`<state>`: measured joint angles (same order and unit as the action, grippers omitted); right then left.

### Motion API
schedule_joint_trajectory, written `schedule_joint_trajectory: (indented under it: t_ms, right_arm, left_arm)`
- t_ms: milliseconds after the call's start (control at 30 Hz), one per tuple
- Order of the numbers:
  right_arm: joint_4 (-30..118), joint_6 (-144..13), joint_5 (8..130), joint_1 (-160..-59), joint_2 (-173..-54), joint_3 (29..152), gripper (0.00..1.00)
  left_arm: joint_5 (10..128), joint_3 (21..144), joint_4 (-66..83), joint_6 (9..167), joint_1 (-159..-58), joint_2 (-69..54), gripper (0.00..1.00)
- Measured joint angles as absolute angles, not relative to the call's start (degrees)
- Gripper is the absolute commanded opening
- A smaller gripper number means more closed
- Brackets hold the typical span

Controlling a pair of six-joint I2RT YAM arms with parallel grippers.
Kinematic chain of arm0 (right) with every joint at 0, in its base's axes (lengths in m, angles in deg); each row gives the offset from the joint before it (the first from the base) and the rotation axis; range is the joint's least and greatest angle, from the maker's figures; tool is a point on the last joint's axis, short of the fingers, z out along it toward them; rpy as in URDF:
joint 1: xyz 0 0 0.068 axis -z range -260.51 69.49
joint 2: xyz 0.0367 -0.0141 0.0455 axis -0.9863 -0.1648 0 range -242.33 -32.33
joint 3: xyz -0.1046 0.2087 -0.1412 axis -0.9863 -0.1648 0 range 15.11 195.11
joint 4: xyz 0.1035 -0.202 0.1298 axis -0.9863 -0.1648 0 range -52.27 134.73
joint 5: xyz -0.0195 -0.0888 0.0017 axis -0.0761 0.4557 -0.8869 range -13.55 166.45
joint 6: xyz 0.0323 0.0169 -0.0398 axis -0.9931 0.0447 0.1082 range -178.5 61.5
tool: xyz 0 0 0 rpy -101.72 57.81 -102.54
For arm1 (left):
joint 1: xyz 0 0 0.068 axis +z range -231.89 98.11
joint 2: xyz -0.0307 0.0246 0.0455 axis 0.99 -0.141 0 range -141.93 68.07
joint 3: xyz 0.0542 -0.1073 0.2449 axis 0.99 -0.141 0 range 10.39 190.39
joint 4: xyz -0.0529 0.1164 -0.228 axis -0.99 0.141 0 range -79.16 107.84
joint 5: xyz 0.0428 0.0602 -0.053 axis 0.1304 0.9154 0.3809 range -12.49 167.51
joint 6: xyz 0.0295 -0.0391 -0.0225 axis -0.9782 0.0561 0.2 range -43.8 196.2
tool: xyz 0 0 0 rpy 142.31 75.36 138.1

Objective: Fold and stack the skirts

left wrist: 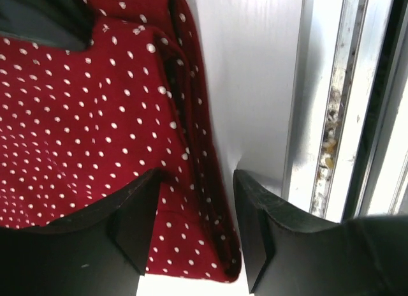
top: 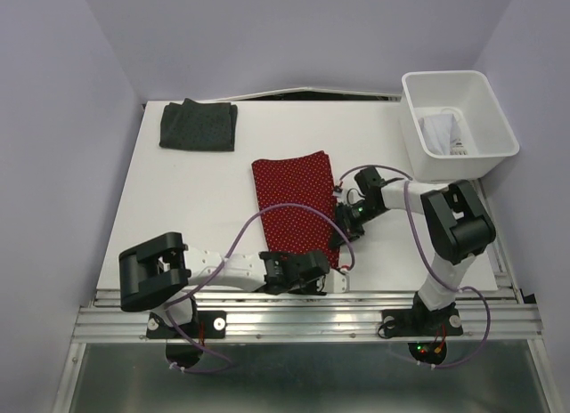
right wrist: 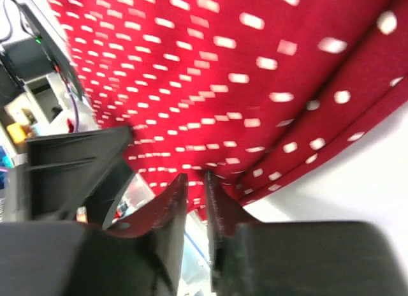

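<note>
From the overhead camera, the red skirt [top: 294, 204] with white dots lies roughly in the middle of the white table [top: 178, 208], folded into a rectangle slanting towards the near edge. The dark charcoal skirt [top: 199, 125] sits folded at the far left corner, well apart from it. The white skirt [top: 439, 131] lies crumpled inside the white bin [top: 450, 166] at the far right. The left gripper [top: 331, 272] is down at the red skirt's near right corner, and the right gripper [top: 343, 219] is at the same right-hand edge, a little farther up.

In the left wrist view, the left gripper [left wrist: 196, 181] has its jaws apart and holds nothing. One finger [left wrist: 137, 226] rests over the dotted cloth and the other stands over bare table [left wrist: 255, 73], so the doubled edge of the red skirt [left wrist: 76, 104] runs between them. A metal rail [left wrist: 331, 117] borders the table on the right (grimy in its groove).

In the right wrist view, the right gripper [right wrist: 196, 181] has its jaws drawn almost together, with only a thin slit between them. The view is blurred and close, but the tips seem to pinch the hem of the red skirt [right wrist: 210, 73], which fills most of the frame. Bare table [right wrist: 357, 181] shows at the lower right.
</note>
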<state>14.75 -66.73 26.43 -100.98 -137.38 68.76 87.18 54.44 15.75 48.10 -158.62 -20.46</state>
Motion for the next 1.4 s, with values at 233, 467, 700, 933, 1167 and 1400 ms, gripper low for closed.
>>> schedule_joint_trajectory:
  t_ms: [233,467,700,933,1167,1400]
  right_arm:
    - [13.9,-65.7,29.1,-99.3,-128.6,77.5,0.52]
    - [15.1,-62.9,33.5,-98.9,-134.4,94.5,0.43]
    - [16.9,-60.9,37.3,-99.0,-158.0,113.6,0.4]
    - [16.4,-59.8,40.5,-98.9,-166.8,121.6,0.33]
    - [17.8,-58.0,42.0,-99.0,-159.5,109.9,0.31]
    - [16.8,-58.6,38.7,-101.3,-148.8,93.1,0.41]
  left_arm:
    - [85.9,50.6,15.4,44.1,-155.1,-17.4,0.23]
    - [84.3,45.6,17.8,35.5,-145.1,-11.3,0.07]
    - [87.6,32.1,14.4,13.7,-125.5,5.3,0.79]
    - [85.9,32.2,13.2,5.7,-110.0,16.7,0.98]
    - [77.3,53.1,21.2,23.8,-97.5,12.0,0.81]
    - [60.3,70.2,32.3,41.6,-89.2,-5.3,0.68]
